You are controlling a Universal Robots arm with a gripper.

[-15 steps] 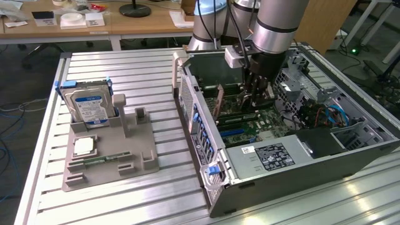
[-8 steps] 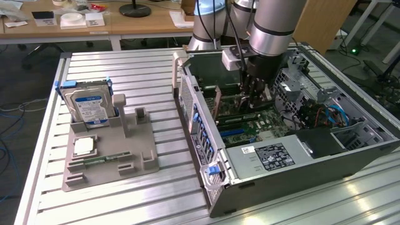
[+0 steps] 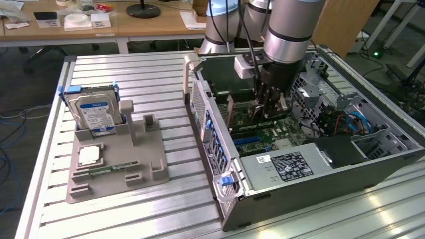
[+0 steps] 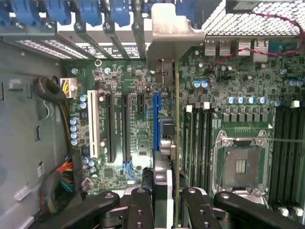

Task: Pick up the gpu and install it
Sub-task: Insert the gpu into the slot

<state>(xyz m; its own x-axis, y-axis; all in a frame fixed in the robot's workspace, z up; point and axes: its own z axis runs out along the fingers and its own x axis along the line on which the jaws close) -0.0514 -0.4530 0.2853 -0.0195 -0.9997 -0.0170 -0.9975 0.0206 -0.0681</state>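
The gpu [image 4: 176, 143] is standing on edge inside the open computer case [image 3: 219, 164], seen end-on from the wrist view as a thin vertical strip running down over the green motherboard [image 4: 138, 124]. Its pale metal bracket [image 4: 174, 43] is sitting at the far end, against the case's rear slot wall. The card is lying just beside the blue expansion slot [image 4: 156, 119], between it and the black memory slots [image 4: 198, 143]. In the exterior view the gpu [image 3: 230, 115] is showing as a thin upright card with a brownish face, hanging low over the board.
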